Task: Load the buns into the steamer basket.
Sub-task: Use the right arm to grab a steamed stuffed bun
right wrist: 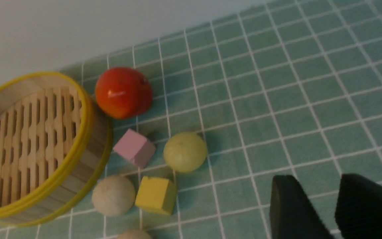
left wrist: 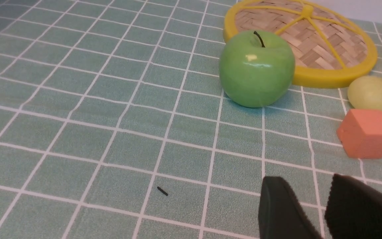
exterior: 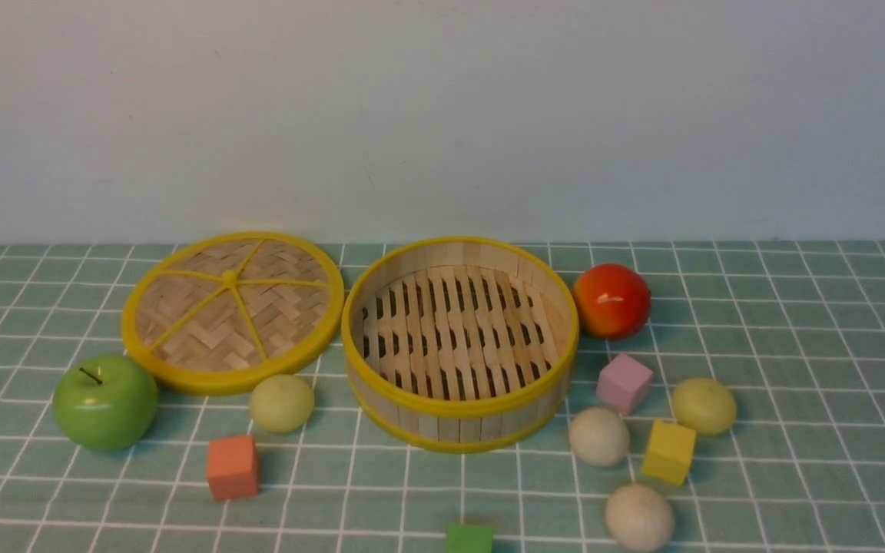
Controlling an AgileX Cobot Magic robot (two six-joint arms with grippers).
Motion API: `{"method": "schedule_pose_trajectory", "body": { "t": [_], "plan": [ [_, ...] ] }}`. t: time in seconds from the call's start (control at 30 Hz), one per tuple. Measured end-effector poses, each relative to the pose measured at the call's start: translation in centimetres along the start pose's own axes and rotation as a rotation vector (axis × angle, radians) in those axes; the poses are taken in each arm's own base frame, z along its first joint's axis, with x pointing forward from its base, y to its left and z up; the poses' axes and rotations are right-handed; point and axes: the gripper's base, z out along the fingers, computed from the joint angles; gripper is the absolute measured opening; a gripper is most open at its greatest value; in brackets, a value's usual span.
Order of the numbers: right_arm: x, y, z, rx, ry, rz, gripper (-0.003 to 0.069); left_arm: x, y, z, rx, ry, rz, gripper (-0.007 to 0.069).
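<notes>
The steamer basket (exterior: 458, 408) stands upright mid-table with nothing on its slatted floor. One pale yellow-green bun (exterior: 282, 402) lies to its left by the lid, and another (exterior: 704, 405) to its right. Two off-white buns (exterior: 599, 436) (exterior: 640, 517) lie right of the basket, nearer me. Neither arm shows in the front view. In the left wrist view my left gripper (left wrist: 307, 181) is open over bare cloth, short of the left bun (left wrist: 373, 95). My right gripper (right wrist: 315, 179) is open too, with nothing in it, apart from the yellow-green bun (right wrist: 185, 152), an off-white bun (right wrist: 113, 196) and the basket (right wrist: 88, 139).
The flat woven lid (exterior: 231, 311) lies left of the basket, with a green apple (exterior: 104, 401) in front of it. A red apple (exterior: 611, 300) sits right of the basket. Orange (exterior: 232, 466), pink (exterior: 624, 382), yellow (exterior: 668, 452) and green (exterior: 469, 538) cubes lie among the buns.
</notes>
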Motion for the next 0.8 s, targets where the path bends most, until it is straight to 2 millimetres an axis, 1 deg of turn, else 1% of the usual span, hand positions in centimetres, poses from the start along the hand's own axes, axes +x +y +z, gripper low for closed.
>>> {"method": "schedule_pose_trajectory", "body": {
  "t": [0.17,0.23,0.33,0.37,0.4,0.47,0.63,0.67,0.8],
  "plan": [
    [1.1,0.7,3.3,-0.068,0.212,-0.030,0.0239,0.0,0.0,0.0,0.000,0.000,0.000,0.0238],
    [1.6,1.3,5.0,-0.137,0.331,-0.079,0.0239,0.0,0.0,0.0,0.000,0.000,0.000,0.0238],
    [1.8,2.2,7.3,-0.245,0.450,-0.122,0.0239,0.0,0.0,0.0,0.000,0.000,0.000,0.0238],
    [1.8,2.2,7.2,-0.246,0.454,-0.122,0.0239,0.0,0.0,0.0,0.000,0.000,0.000,0.0238],
    [1.5,2.8,8.5,-0.304,0.500,-0.124,0.0239,0.0,0.0,0.0,0.000,0.000,0.000,0.0238],
    [1.0,3.4,9.7,-0.348,0.533,-0.120,0.0239,0.0,0.0,0.0,0.000,0.000,0.000,0.0238],
    [-0.4,4.3,11.3,-0.382,0.557,-0.139,0.0239,0.0,0.0,0.0,0.000,0.000,0.000,0.0238],
    [-0.9,5.0,11.8,-0.394,0.568,-0.168,0.0239,0.0,0.0,0.0,0.000,0.000,0.000,0.0238],
    [-1.5,7.0,12.7,-0.364,0.630,-0.274,0.0239,0.0,0.0,0.0,0.000,0.000,0.000,0.0238]
  ]
}}
